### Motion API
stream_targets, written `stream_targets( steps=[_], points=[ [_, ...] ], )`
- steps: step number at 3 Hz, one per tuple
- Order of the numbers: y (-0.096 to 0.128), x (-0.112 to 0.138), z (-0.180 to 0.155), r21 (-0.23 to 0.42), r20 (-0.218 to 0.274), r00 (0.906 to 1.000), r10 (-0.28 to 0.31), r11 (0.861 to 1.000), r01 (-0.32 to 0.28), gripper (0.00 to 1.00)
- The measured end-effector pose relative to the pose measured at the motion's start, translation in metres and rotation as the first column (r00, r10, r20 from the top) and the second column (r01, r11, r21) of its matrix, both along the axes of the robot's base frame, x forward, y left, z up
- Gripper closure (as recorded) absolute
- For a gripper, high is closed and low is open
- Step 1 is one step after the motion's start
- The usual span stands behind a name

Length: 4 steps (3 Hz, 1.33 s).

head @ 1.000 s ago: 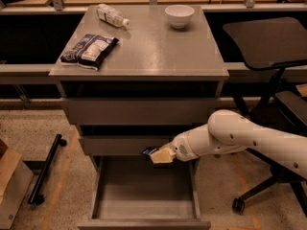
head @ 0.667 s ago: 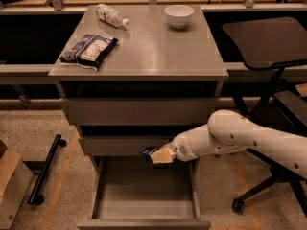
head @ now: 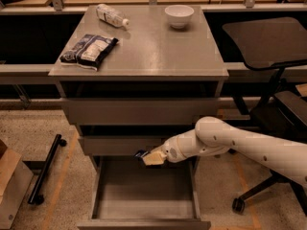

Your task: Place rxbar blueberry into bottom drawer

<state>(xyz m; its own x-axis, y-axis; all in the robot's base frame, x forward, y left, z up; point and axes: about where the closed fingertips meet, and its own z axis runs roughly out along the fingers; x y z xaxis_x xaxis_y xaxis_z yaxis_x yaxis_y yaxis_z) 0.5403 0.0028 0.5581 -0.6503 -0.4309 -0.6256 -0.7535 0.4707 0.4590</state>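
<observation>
Here you see a grey metal cabinet (head: 139, 111) standing on a speckled floor (head: 72, 143) crossed by orange tape lines. Its bottom drawer (head: 144, 193) is pulled out towards you, showing a plain grey floor. The white arm (head: 240, 145) reaches in from the right, and its gripper (head: 148, 157) hangs over the back edge of that drawer, just below the front of the middle drawer (head: 115, 145). The claw is clenched on the rxbar blueberry (head: 141, 153), of which you see only a small dark end sticking out at the fingertips, above the drawer and not touching it.

On the cabinet top (head: 158, 51), a dark-and-white crinkled bag (head: 88, 49) lies near the left edge, a plastic bottle (head: 111, 15) lies on its side near the back left corner, and a white bowl (head: 179, 16) stands near the back edge. A black office chair (head: 268, 37) stands to the right. A black wheeled bar (head: 45, 169) and a cardboard box (head: 9, 188) lie on the floor to the left.
</observation>
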Motion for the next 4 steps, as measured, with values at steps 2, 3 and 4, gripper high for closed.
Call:
stream_targets(
  steps=[2,3,4],
  points=[
    [0.011,0.036,-0.075,0.022,-0.059,0.9982,0.014,1.0,-0.012,1.0],
    [0.013,0.037,-0.08,0.01,-0.064,0.9978,0.016,1.0,-0.015,1.0],
    [0.011,0.026,-0.093,-0.007,-0.042,0.999,0.016,1.0,-0.016,1.0]
  ],
)
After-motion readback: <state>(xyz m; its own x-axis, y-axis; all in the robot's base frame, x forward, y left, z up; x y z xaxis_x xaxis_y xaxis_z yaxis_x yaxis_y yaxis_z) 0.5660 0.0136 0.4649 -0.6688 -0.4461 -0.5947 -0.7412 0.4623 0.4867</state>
